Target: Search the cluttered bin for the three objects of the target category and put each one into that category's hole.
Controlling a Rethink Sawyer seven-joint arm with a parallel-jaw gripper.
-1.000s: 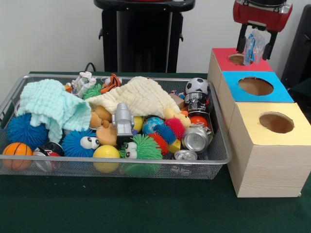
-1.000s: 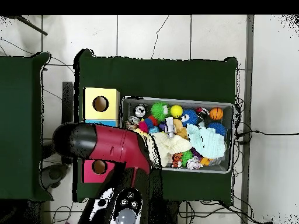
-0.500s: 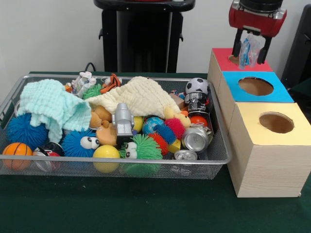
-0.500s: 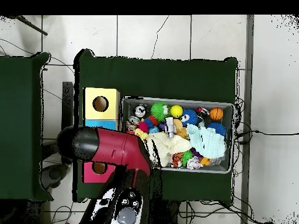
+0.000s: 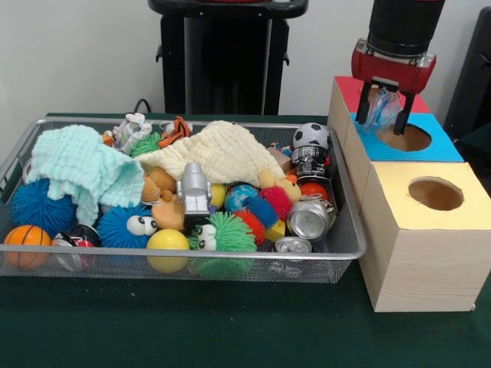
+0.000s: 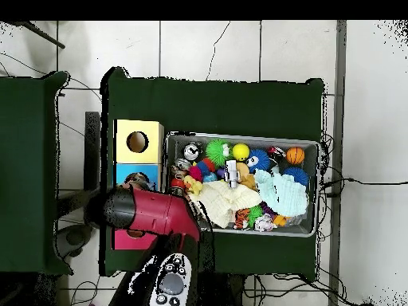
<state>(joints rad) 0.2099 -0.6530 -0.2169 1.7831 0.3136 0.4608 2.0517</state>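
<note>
At the upper right of the front view the gripper hangs with its fingers closed on a crumpled clear plastic wrapper, just above the near edge of the blue box, beside its round hole. Which hole is meant cannot be told, though the load sits closest to the blue one. To do this step well, the arm should centre the wrapper over the chosen opening and lower it before letting go, since light film may catch on the rim or drift aside. The red box lies behind and the yellow box in front. The wire bin at left holds spiky balls, a soccer ball, crushed cans, two cloths and small toys.
</note>
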